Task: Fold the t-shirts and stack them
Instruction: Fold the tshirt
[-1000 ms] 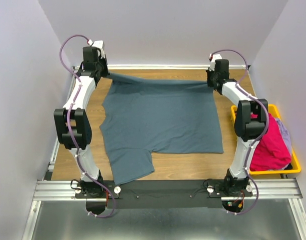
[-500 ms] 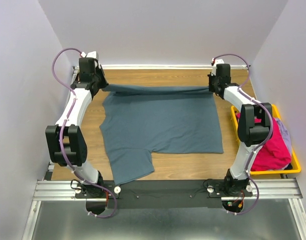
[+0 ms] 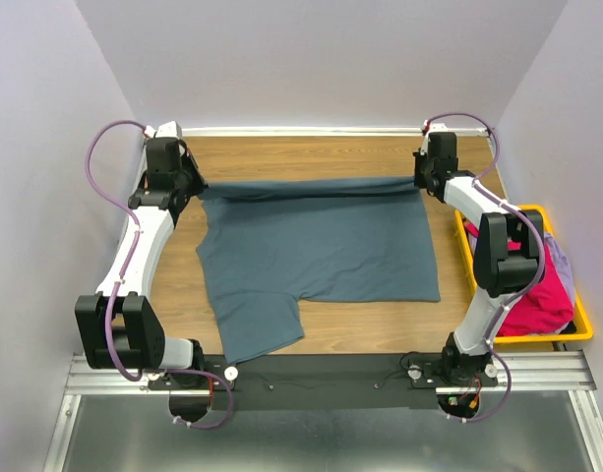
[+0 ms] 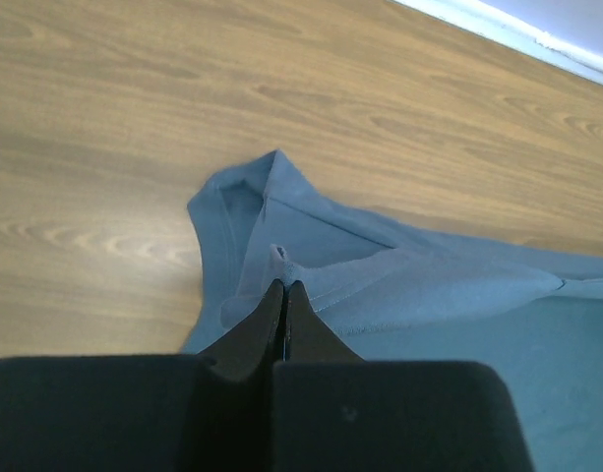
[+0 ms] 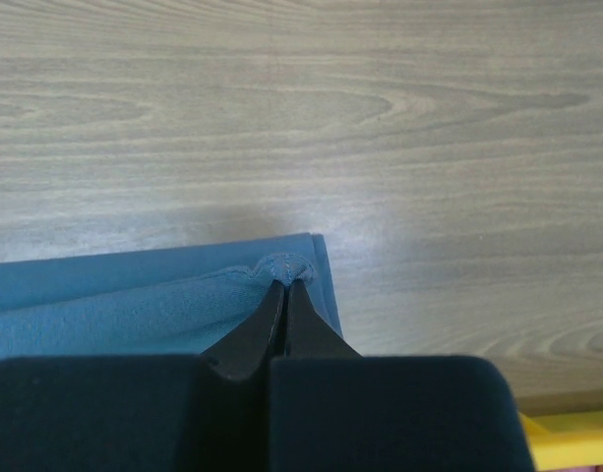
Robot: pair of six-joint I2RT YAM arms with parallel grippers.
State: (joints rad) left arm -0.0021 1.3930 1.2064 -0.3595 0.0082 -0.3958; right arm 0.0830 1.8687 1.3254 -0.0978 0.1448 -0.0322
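Note:
A slate blue-grey t-shirt (image 3: 316,246) lies spread on the wooden table, one sleeve reaching toward the near edge. Its far edge is lifted and stretched between my two grippers. My left gripper (image 3: 196,187) is shut on the far left corner; the left wrist view shows cloth (image 4: 380,285) pinched at its tips (image 4: 284,285). My right gripper (image 3: 420,181) is shut on the far right corner, where the hem (image 5: 283,265) bunches at the tips (image 5: 284,283). A magenta-pink t-shirt (image 3: 532,290) and a pale grey-blue one (image 3: 561,265) lie in the bin.
A yellow plastic bin (image 3: 574,329) stands at the table's right edge beside the right arm; its rim (image 5: 567,442) shows in the right wrist view. White walls close in the back and both sides. A metal rail (image 3: 331,372) runs along the near edge.
Both grippers have carried the shirt's far edge a little toward the near side. The left arm's elbow has swung down and outward.

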